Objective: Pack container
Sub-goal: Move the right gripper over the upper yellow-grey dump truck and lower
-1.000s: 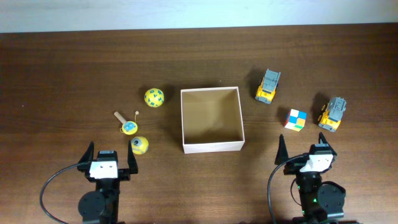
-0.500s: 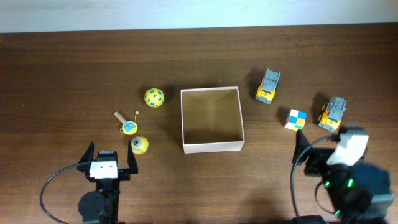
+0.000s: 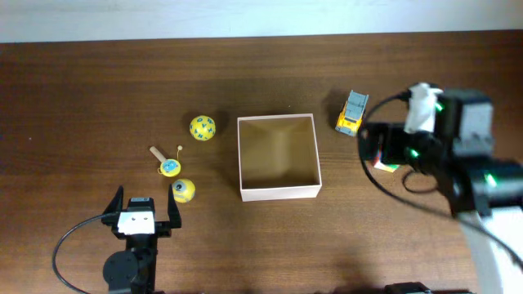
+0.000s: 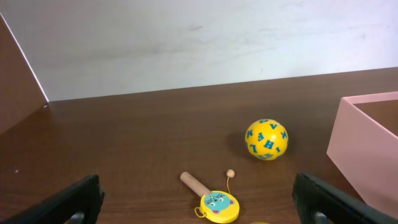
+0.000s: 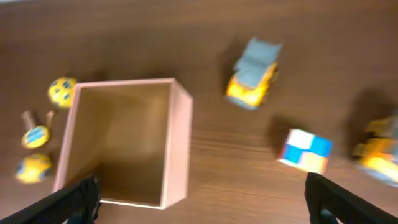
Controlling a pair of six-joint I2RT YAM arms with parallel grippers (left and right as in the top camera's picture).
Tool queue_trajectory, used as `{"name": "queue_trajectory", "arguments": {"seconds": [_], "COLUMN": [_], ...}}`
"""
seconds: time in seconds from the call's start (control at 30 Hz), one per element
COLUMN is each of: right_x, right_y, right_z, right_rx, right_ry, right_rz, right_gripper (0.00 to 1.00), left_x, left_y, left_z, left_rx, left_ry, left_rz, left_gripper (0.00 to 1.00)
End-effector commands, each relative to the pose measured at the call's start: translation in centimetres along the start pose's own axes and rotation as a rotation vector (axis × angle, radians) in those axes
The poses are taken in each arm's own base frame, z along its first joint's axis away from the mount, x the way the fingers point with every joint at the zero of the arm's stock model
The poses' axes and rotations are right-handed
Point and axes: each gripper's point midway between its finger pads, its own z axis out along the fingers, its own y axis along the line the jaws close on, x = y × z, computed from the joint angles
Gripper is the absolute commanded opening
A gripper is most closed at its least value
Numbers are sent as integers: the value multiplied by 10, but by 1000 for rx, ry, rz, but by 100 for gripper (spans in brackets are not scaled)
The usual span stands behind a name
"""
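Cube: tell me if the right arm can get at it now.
Probably yes. The right end effector hangs open over the cube, which lies on bare table, apart from both trucks; nothing covers it.

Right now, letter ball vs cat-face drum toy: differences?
The letter ball is a sphere with blue letters; the drum toy is a flat disc with a cat face and wooden handle. The letter ball lies nearer the container than the drum toy. Both are yellow and lie outside it.
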Motion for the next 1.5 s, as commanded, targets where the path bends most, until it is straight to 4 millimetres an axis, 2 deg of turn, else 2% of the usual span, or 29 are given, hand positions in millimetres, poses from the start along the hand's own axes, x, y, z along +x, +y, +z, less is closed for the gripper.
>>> {"name": "queue_trajectory", "arguments": {"seconds": [0.0,0.07,0.17,0.3,0.37,0.57,0.8,0.97,1.17,1.47], "right_x": [-3,-1,4,10,13,9,-2,5,18,13], "right_y": [24,23,10,-23,-40,-61,-59,-55,-65,-70], "right_z": [33,53,83,113,121,134,143,163,189,216], "right_rx": [-185,-203,-160,5,94,222,331,387,445,444], "right_ry": [81,123,176,214,223,196,108,108,129,100], "right_rz": [35,49,66,112,141,186,244,293,338,296], "right_gripper": [99,99,99,99,99,99,100,100,100,100], "left_x": [3,3,3,3,3,3,3,3,3,3], "left_y": [-3,-3,-3,-3,-3,-3,-3,-3,-3,-3], "left_z": [0,0,0,0,0,0,0,0,0,0], "left_rx": [14,14,14,14,14,14,14,14,14,14], "left_ry": [3,3,3,3,3,3,3,3,3,3], "left_rz": [16,16,16,16,16,16,16,16,16,16], "left_gripper": [99,99,99,99,99,99,99,99,99,99]}}
